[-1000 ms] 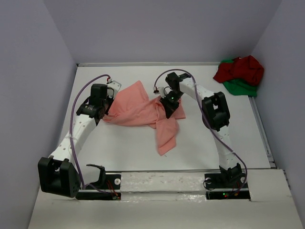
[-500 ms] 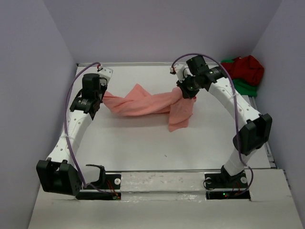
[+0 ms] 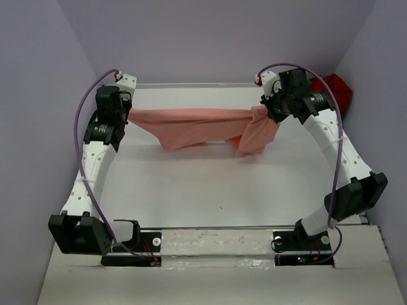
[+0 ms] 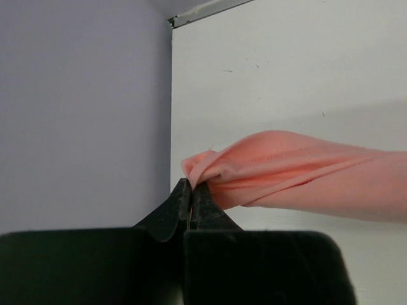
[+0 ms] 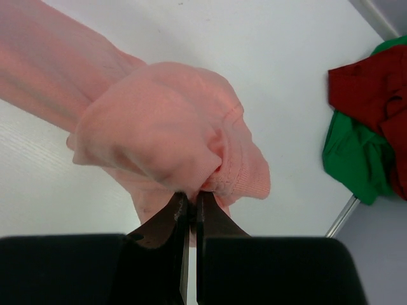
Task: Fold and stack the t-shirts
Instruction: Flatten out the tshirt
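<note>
The left gripper is being held shut on a thin pinch of the salmon-pink t-shirt, with only a narrow fold of the edge caught between the fingertips. The right gripper is likewise being held clamped on the same cloth, but on a bunched lump of several layers gathered above the jaws.

Between the two grips the shirt is being stretched in the air as a twisted band over the far part of the table. Its middle is sagging and a loose flap is hanging below the right grip. Whether the lowest cloth is touching the surface cannot be told.

The dark red t-shirt and the bright green t-shirt are lying crumpled together in the far right corner, near the right arm.

Three risks are being judged likely:
- **Slipping on the left:** if the band is pulled tighter, the slight left pinch could be drawn out of the jaws.
- **Laying down twisted:** with the right side bunched, the shirt could be laid down twisted rather than flat.
- **Disturbing the pile:** a wide swing of the right arm could snag the corner pile.
</note>
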You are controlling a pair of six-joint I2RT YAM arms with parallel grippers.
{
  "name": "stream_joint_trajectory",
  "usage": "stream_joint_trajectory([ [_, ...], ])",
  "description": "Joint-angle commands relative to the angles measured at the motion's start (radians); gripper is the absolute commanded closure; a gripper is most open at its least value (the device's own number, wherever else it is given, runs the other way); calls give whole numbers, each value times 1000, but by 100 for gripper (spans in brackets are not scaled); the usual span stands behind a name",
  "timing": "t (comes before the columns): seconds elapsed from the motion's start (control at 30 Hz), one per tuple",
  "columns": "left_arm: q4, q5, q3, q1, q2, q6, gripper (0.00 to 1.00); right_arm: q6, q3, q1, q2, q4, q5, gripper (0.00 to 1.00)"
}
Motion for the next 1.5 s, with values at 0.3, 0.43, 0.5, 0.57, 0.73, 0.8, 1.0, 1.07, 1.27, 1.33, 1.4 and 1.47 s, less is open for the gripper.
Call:
stream_joint_trajectory([
  [0.3, 4, -30, 171, 27, -44, 10, 100, -24, 167, -36, -52, 114, 75, 100],
  [0.43, -13, -8, 170, 27, -52, 13, 100, -21, 149, -36, -59, 90, 37, 100],
  [0.5, -5, -11, 144, 27, -64, 16, 100, -22, 119, -36, -72, 96, 30, 100],
  [0.57, 6, -21, 118, 27, -81, 21, 100, -27, 79, -36, -87, 102, 37, 100],
  [0.73, 1, 19, 112, 27, -136, 8, 100, -30, 30, -36, -130, 96, 29, 100],
  [0.8, 9, 50, 104, 27, -165, 4, 100, -27, 19, -36, -164, 91, 20, 100],
  [1.0, 18, 124, 118, 27, -259, 1, 100, -19, 20, -36, -242, 70, 15, 100],
  [1.07, 6, 124, 142, 27, -265, -2, 100, -15, 49, -36, -259, 50, 15, 100],
  [1.27, 4, 151, 162, 27, -283, -12, 100, 7, 117, -36, -296, 17, -48, 100],
  [1.33, 1, 162, 167, 30, -286, -13, 100, 11, 132, -36, -300, -1, -77, 100],
  [1.4, 4, 168, 168, 31, -285, -16, 100, 14, 151, -36, -299, -9, -100, 100],
  [1.47, 13, 173, 155, 32, -276, -19, 100, 8, 146, -36, -296, -6, -106, 100],
])
